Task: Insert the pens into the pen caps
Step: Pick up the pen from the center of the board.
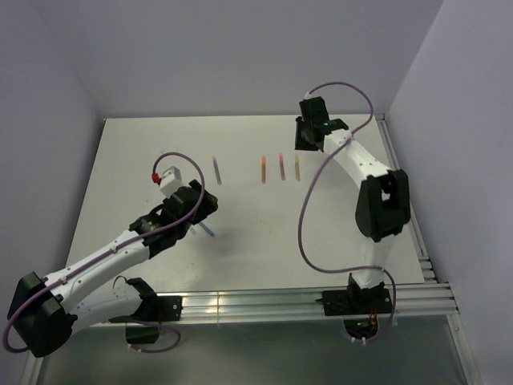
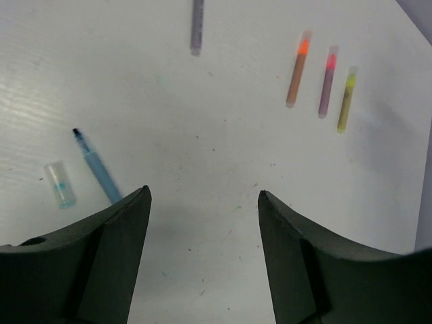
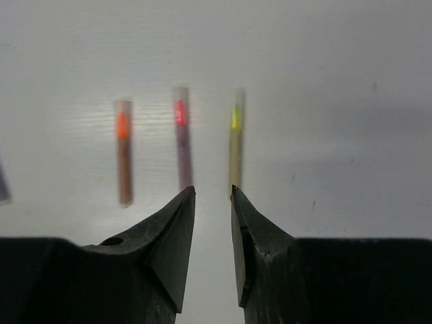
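We see a table point(image 1: 256, 233) with a matt, faintly grained top, speckled with small marks. The fingers point(image 2: 115, 256) of the left gripper point(image 2: 202, 197) look like dark matt plastic, smooth, and so do those of the right gripper point(image 3: 213, 192). The loose pen cap point(image 2: 60, 183) is clear, pale blue plastic. The orange pen point(image 2: 298, 73) wears a see-through cap. The rail point(image 1: 264, 303) at the table's near edge is bare, shiny metal

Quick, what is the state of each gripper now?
Left gripper: open wide, holding nothing.
Right gripper: open only a little, holding nothing.
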